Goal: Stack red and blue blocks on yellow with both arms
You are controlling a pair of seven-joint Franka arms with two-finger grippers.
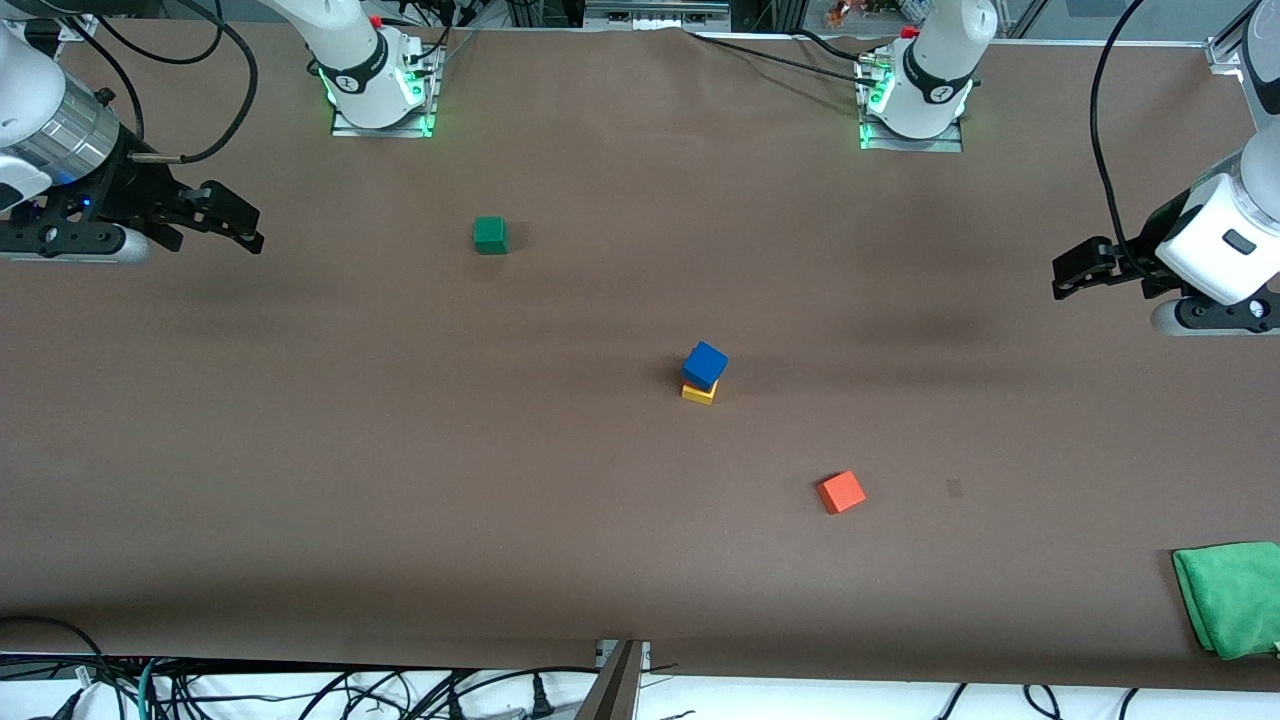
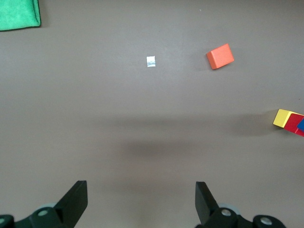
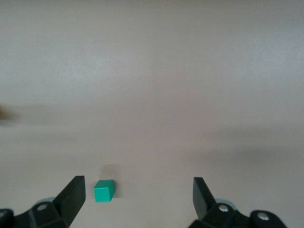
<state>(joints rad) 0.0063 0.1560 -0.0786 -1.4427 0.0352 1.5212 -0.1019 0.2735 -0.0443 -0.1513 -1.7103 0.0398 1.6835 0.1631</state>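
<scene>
A three-cube stack stands mid-table. The blue block (image 1: 705, 364) is on top and the yellow cube (image 1: 699, 393) is at the bottom. In the left wrist view the red block (image 2: 295, 122) shows between yellow (image 2: 282, 117) and blue (image 2: 301, 125). My left gripper (image 1: 1063, 274) hangs open and empty over the left arm's end of the table, well away from the stack; its view shows the open left gripper (image 2: 141, 190) with the green cloth, the orange cube and part of the stack. My right gripper (image 1: 240, 225) hangs open and empty over the right arm's end, and its view (image 3: 138, 187) shows only table and a green cube.
A dark green cube (image 1: 490, 235) (image 3: 104, 190) lies farther from the front camera than the stack, toward the right arm's end. An orange cube (image 1: 841, 492) (image 2: 220, 56) lies nearer, toward the left arm's end. A green cloth (image 1: 1232, 597) sits at the near corner there.
</scene>
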